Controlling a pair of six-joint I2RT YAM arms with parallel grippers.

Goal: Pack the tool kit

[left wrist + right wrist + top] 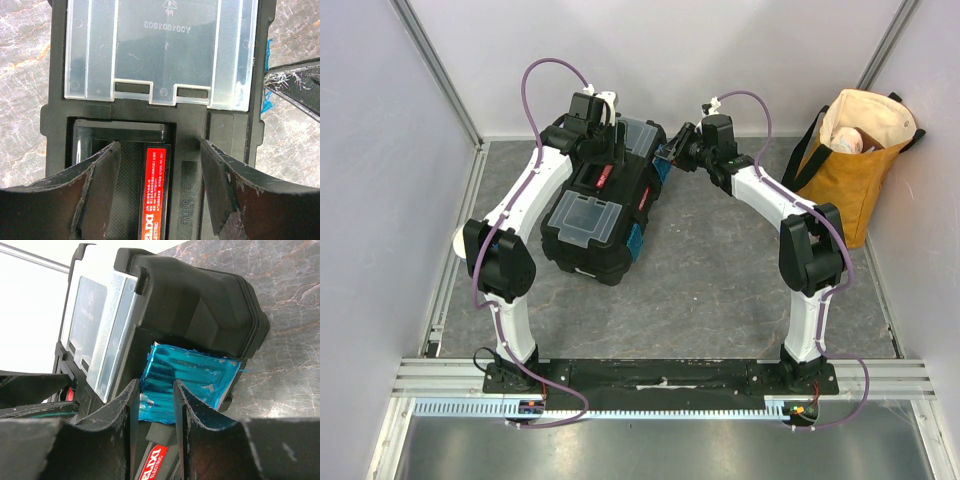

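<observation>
The black toolbox (600,215) lies closed on the grey table, left of centre, with two clear-lidded compartments (588,217) and a red handle panel (604,176). My left gripper (603,140) hovers over its far half. In the left wrist view it (161,145) is open, with a finger on each side of the red panel (155,195), below a clear lid (160,50). My right gripper (672,152) is at the far blue side latch (200,375). Its jaws (155,383) stand a little apart with their tips at the latch. No loose hand tools show.
A mustard-yellow tote bag (850,165) stands at the back right against the wall. A small pale round object (458,240) sits behind the left arm by the left wall. Walls enclose the table on three sides. A second blue latch (636,240) faces the table's middle.
</observation>
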